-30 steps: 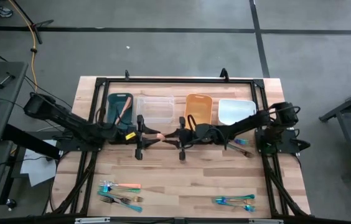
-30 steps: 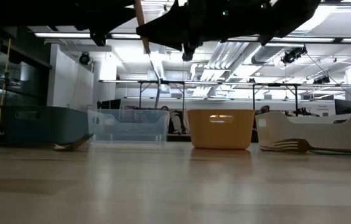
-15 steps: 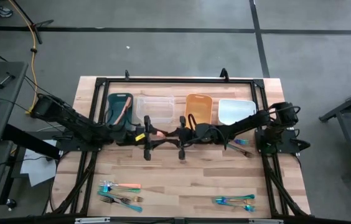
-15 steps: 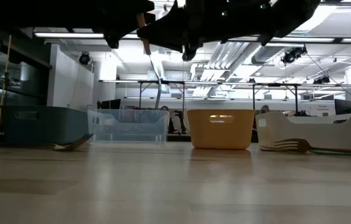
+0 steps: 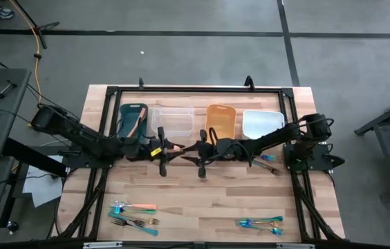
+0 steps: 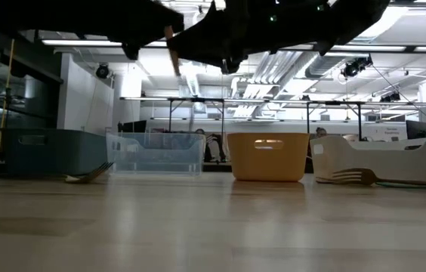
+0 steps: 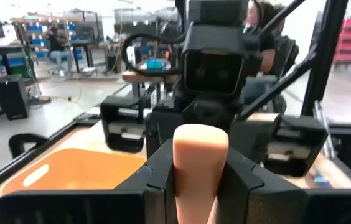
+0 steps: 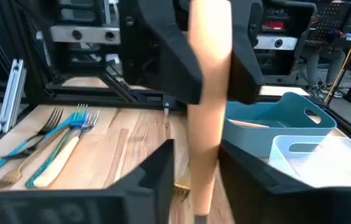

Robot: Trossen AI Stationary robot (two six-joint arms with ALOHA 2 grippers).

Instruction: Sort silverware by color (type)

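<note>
A salmon-handled piece of silverware (image 5: pixel 176 147) hangs high over the middle of the table, between my two grippers. My left gripper (image 5: pixel 167 149) comes from the table's left and is shut on its handle (image 7: pixel 200 155). My right gripper (image 5: pixel 195 149) faces it from the right. It is open (image 8: pixel 203 186), with a finger standing on either side of the utensil's other end (image 8: pixel 205 162). More silverware lies on the table near left (image 5: pixel 134 211), near right (image 5: pixel 261 223) and under the right arm (image 5: pixel 268 160). My left gripper pinches the rounded end of the salmon handle (image 7: pixel 200 140) between its two fingers. The fingers come level from the table's left and lie across the utensil. The utensil is lifted clear of the table and runs down toward my right gripper.
A row of bins stands along the far side: teal (image 5: pixel 133 119) with a salmon utensil inside, clear (image 5: pixel 173 119), orange (image 5: pixel 220 119) and white (image 5: pixel 263 123). A gold fork (image 6: pixel 88 174) lies before the teal bin, and another fork (image 6: pixel 356 176) before the white one.
My left gripper has moved toward the table's right, up to the salmon utensil held out by my right gripper, and the handle's end now sits between its fingers. The utensil has stayed lifted between the two grippers.
</note>
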